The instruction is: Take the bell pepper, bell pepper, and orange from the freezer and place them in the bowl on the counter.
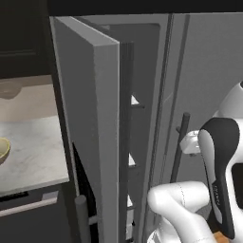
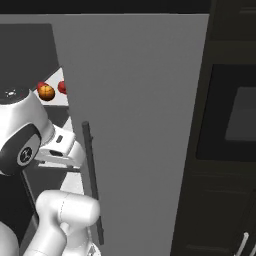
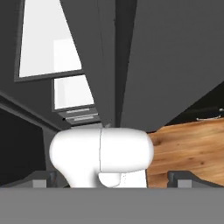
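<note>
Reaching stage: freezer part open, nothing picked yet

Standing with freezer door point(image 1: 90, 123) swung partway out, thick grey slab edge-on in left base view, white shelf edges point(image 1: 134, 100) visible in the gap behind it. Probably left at this angle to give access to the shelves, though gap looks narrow for the arm.

Sitting on an upper white shelf in right base view: orange point(image 2: 46, 92), with one red bell pepper point(image 2: 62, 87) just beside it and another red one point(image 2: 40, 86) peeking out behind the orange, mostly hidden. All three well inside, near the door-side edge, part masked by the closed neighbouring door panel point(image 2: 140, 125).

Waiting on the marbled counter point(image 1: 33, 152), left of the freezer: pale-yellow bowl point(image 1: 3, 150), cropped by frame edge. Duller bowl point(image 1: 9, 88) further back is just its reflection in the backsplash.

Gripper point(image 3: 113, 180): fingertips set wide apart at the bottom corners of hand view, holding nothing. Pointing down past own body toward wooden floor point(image 3: 188, 144), so not yet aimed at the shelf.

Judging next: raise and reorient hand toward the upper shelf; clipping the door edge on entry looks like the main risk.
</note>
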